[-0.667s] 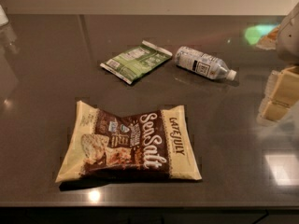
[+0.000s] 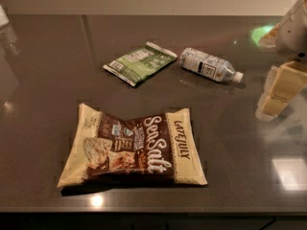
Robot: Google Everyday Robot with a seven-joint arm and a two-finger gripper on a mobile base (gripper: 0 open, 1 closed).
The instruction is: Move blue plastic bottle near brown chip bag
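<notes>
Blue plastic bottle (image 2: 208, 65): small, clear, pale bluish-white label, white cap (image 2: 238, 76); on its side on dark grey glossy tabletop (image 2: 48, 80), back right of centre. Long axis diagonal, base far-left, cap near-right, pointing toward the gripper.

Cream-coloured blocky gripper (image 2: 271, 104): at right edge of view, above the tabletop, just right of the cap and a little nearer the camera, apart from it. Parted or closed: parted, fully open. Nothing held as far as visible.

Brown chip bag (image 2: 134, 147): large, flat, dark brown centre, cream ends, white "Sea Salt" lettering; near the front edge, well apart from the bottle, to its front-left.

Small green foil packet (image 2: 140, 63): just beside the bottle base on the left, narrow gap.

Likely next: reach left to the bottle, grasp across its short width, square to the diagonal. Bare room between bottle and the bag's upper right corner, good drop zone.

Risks: round bottle rolling; green packet crowding the base end; front table edge close under the bag.
</notes>
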